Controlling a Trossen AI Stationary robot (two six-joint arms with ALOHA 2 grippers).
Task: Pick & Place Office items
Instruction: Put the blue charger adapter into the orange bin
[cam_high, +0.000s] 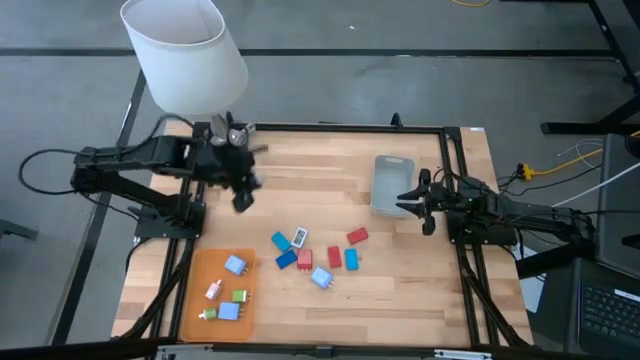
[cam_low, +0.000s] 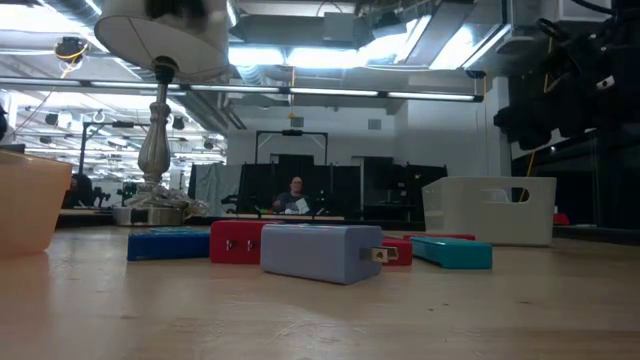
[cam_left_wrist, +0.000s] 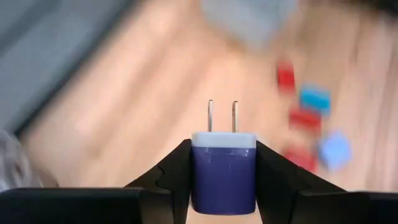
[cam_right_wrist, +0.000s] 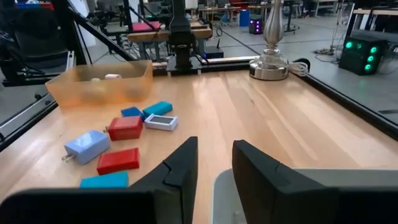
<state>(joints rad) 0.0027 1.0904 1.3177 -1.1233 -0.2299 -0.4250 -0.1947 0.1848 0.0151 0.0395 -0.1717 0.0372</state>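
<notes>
Blue charger (cam_left_wrist: 224, 174) clamped upright in raised left tool (cam_left_wrist: 224, 180).

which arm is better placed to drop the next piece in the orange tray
Left. Its gripper is shut on a dark blue plug block, close to the orange tray. The right gripper waits open by the bin.

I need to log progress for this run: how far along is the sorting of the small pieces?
Partly done. Five pieces already lie in the orange tray. The left gripper holds a dark blue plug piece above the table. About eight pieces remain on the wood. The right gripper waits open by the grey bin.
</notes>
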